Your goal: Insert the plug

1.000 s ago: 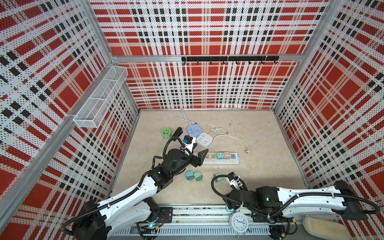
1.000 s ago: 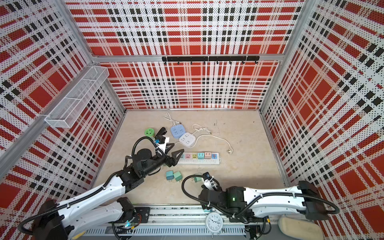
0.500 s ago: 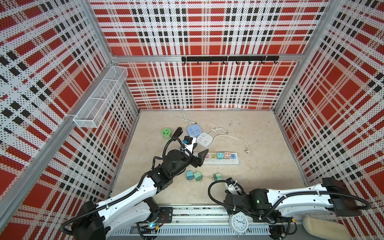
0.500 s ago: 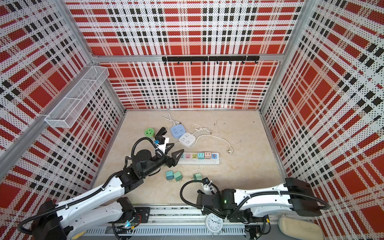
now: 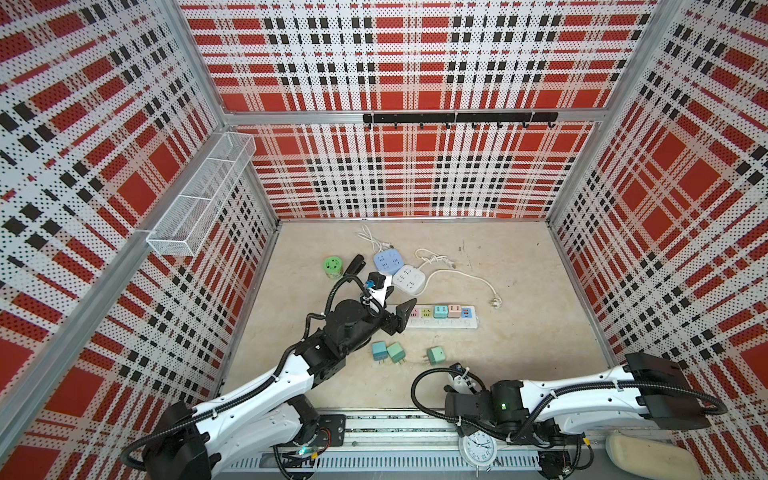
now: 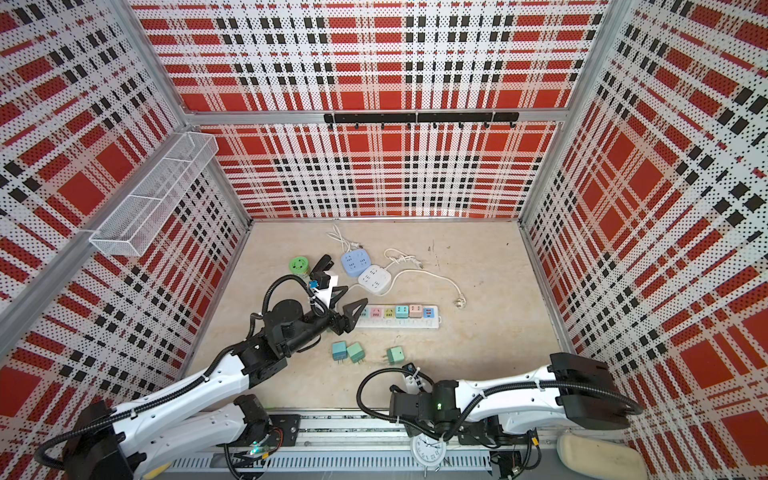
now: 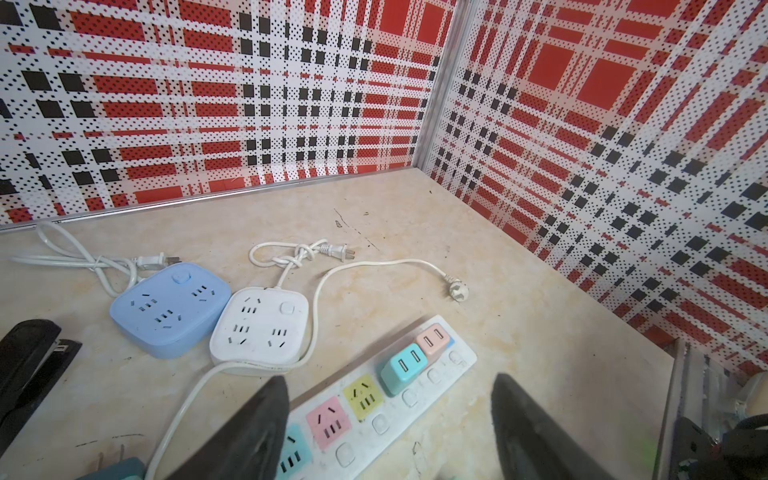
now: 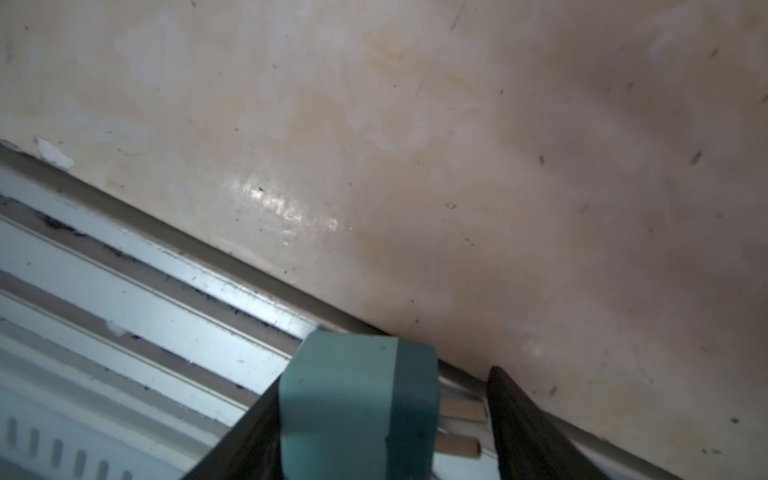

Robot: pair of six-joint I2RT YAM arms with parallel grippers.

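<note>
- The right gripper is shown clearly only by its wrist view; in both top views it is mostly hidden beneath its own arm.
- A teal plug adapter sits between its jaws. The body lies against one finger, and the two prongs are aimed at the other finger with a sliver of gap. Whether the adapter is clamped cannot be told.
- The step in hand is judged to be securing the plug before the carry; insertion is not yet begun.
- The adapter is a rounded cube of matte plastic with flat, dull metal prongs. Its smooth sides are expected to slip in a skewed hold.
- Just beyond the jaws, a ribbed aluminium rail and the glossy, beige-marbled table are seen.
- Farther out, three loose adapters lie between this arm and the power strip.
- The strip is a long, rigid white bar with pastel sockets. The yellow socket and its pink neighbour are free, and two sockets farther along are filled by USB cubes.
- The left gripper is spread wide and empty, high above the strip's near end.
- Next, a firm hold across the body is called for, with the prongs turned downward, lined up with a free socket's slots and pressed straight in. The strip may need to be steadied.
</note>
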